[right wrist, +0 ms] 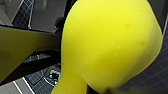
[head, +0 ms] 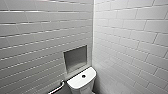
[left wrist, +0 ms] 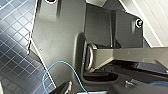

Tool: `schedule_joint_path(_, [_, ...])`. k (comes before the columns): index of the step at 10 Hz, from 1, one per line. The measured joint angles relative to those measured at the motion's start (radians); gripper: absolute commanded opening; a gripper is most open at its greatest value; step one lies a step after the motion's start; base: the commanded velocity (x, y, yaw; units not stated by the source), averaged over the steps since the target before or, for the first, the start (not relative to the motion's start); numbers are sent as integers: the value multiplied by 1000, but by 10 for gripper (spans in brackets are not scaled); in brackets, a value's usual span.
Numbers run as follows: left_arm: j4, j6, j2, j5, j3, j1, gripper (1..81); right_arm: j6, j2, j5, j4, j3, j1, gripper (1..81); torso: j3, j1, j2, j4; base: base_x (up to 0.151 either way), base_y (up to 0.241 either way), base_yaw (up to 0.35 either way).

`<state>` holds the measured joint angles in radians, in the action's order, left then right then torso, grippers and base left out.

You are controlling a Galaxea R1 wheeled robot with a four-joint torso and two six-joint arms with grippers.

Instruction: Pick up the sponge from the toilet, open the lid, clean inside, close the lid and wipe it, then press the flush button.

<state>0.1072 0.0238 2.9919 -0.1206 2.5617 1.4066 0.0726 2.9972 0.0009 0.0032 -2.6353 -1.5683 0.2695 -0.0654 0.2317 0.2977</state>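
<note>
Bright yellow sponge (right wrist: pixel 110 45) bulges right in front of the right wrist camera, a soft, finely pored block with a smooth rounded flank, narrowing to a pinched waist where the right gripper (right wrist: pixel 105 89) clamps it. It hangs in that grip well above the floor (right wrist: pixel 155 72), which is laid in small dark blue square tiles with pale grout. A yellow glow lies on the dark plate beside the sponge. By the left gripper (left wrist: pixel 72 88), whose opening I cannot tell, a thin blue cable (left wrist: pixel 50 72) loops over the matt dark plate, with the same blue floor beneath. Well ahead of both grippers stands the toilet (head: pixel 81 83), glossy white, its rounded tank top carrying the dark round flush button (head: pixel 83 76) at its middle. Above the tank a square niche (head: pixel 75 58) is sunk into the wall (head: pixel 37 37) of glossy white oblong tiles. A metal bar (head: pixel 58 88) is just beside the tank.
</note>
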Motion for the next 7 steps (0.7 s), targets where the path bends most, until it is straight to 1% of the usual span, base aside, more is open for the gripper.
schedule_joint_path(2, [-4, 0, -61, 15, -136, -25, 811, 0, -35, 1, -15, 67, -1, 10, 0, 0, 0, 0, 0, 0, 0])
schedule_joint_path(5, [-23, 0, -204, 16, -317, -97, 811, 0, -49, 5, -22, 79, -5, 10, 0, 0, 0, 0, 0, 0, 0])
schedule_joint_path(7, [-54, 1, -284, 3, -470, -172, 811, 0, -48, 7, -22, 79, -5, 10, 0, 0, 0, 0, 0, 0, 0])
